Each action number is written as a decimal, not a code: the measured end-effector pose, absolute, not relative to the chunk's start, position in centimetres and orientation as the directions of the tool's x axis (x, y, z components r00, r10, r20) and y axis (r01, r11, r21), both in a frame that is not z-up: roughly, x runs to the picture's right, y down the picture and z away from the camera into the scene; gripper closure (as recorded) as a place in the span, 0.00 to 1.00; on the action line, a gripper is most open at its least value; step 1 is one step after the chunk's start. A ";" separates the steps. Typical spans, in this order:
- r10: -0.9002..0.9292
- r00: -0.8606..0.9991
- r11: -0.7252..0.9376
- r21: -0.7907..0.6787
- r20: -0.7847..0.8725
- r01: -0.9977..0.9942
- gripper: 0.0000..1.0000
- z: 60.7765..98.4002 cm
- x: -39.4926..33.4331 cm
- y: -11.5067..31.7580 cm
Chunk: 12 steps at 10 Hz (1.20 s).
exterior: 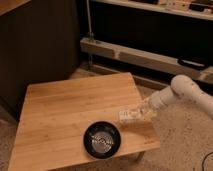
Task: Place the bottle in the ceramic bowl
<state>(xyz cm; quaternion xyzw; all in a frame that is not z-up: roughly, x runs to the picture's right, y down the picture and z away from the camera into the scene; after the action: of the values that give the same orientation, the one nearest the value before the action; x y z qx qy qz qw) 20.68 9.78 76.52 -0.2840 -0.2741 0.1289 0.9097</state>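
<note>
The ceramic bowl (102,140) is round, black and glossy with pale rings inside. It sits near the front right of the wooden table (65,110). The small whitish bottle (127,116) is sideways just up and right of the bowl, near the table's right edge. My gripper (141,114) reaches in from the right on a white arm (185,92) and sits at the bottle's right end, raised well above the table.
A dark cabinet wall (40,45) stands behind the table at left. A metal shelf rail (145,55) runs across the back right. Speckled floor (185,145) lies right of the table.
</note>
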 end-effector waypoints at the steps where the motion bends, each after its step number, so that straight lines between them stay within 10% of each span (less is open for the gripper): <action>1: 0.387 0.820 0.813 -0.575 0.422 -0.088 1.00 75.2 20.7 8.5; 10: 0.208 0.760 0.731 -0.614 0.615 0.297 1.00 70.5 7.2 13.9; 12: 0.178 0.739 0.689 -0.619 0.650 0.378 0.86 70.6 6.2 15.6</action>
<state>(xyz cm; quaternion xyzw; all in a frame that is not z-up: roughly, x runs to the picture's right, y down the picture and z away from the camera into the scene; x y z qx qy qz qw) 6.23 15.61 70.62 -0.3900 -0.3563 -0.0589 0.8471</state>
